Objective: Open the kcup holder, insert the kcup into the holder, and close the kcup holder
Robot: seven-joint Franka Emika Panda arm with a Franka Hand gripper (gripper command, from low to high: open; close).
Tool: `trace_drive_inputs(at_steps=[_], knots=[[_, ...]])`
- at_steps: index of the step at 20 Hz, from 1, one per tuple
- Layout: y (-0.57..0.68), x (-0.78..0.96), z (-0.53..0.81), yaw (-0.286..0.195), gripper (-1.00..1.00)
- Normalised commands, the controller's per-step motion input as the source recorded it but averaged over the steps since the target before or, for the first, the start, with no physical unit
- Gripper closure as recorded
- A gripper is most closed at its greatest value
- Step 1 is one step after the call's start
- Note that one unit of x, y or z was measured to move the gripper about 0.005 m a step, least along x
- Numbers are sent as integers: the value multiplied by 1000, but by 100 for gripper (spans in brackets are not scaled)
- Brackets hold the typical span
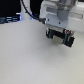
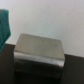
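A: Item one, nearest the wrist camera: a grey, rounded-edged boxy block with a dull metallic sheen (image 2: 39, 50), sitting between the dark fingers against the pale tabletop. Probably part of the gripper itself; I am judging it rigid, heavy, smooth.

B: Hold point?

A: No handle is showing. A teal object (image 2: 4, 25) is crowding one side.

B: Gripper?

A: The white-bodied gripper with black fingers (image 1: 59, 36) is hanging over the pale table (image 1: 25, 60) in the exterior view. Fingers are looking wide apart, holding nothing visible. Open room is lying towards that view's left. The kcup is not showing.
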Motion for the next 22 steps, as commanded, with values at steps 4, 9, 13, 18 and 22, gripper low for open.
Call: trace_drive_inputs(at_steps=[4, 9, 13, 18, 22], knots=[[232, 13, -210, 244, -100], [350, -106, -97, 201, -100], [505, -209, 19, 130, -100], [523, -276, 20, 120, -100], [545, -492, 22, 94, -100]])
